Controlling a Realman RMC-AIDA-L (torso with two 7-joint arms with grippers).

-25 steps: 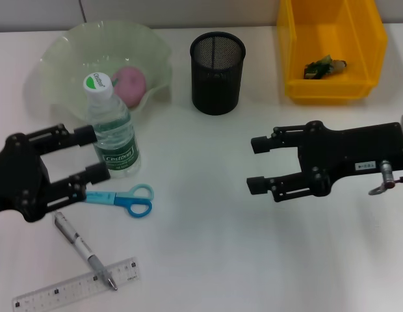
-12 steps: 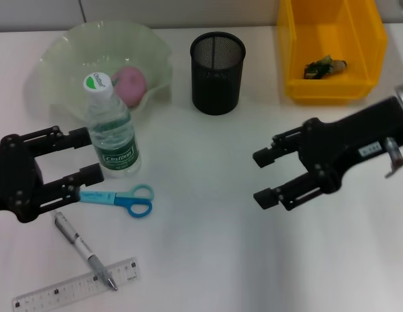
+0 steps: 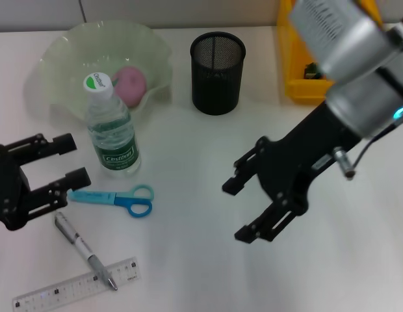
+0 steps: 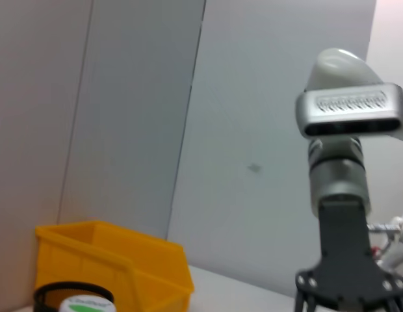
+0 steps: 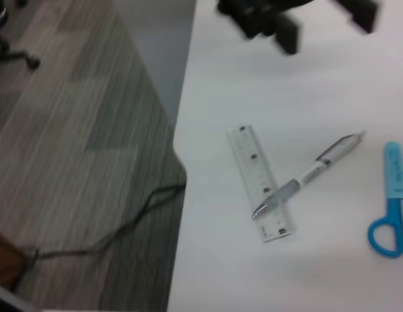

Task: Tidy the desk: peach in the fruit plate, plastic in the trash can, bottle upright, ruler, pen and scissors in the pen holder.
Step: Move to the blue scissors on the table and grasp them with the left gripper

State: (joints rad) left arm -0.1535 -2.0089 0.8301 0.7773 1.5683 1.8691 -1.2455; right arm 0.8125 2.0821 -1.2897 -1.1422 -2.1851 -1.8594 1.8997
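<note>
A pink peach lies in the pale green fruit plate at the back left. In front of the plate the water bottle stands upright. Blue scissors, a silver pen and a clear ruler lie on the desk near its front left. The pen crosses the ruler in the right wrist view. A black mesh pen holder stands at the back centre. My left gripper is open, just left of the bottle. Over the desk's middle my right gripper hangs open and empty.
A yellow bin at the back right holds a crumpled scrap of plastic, mostly hidden behind my right arm. The desk's front edge drops to a wood-look floor with a cable on it.
My left gripper has drawn back to the left, away from the bottle. My right arm has swung forward and left toward the desk's middle, now covering much of the yellow bin.
</note>
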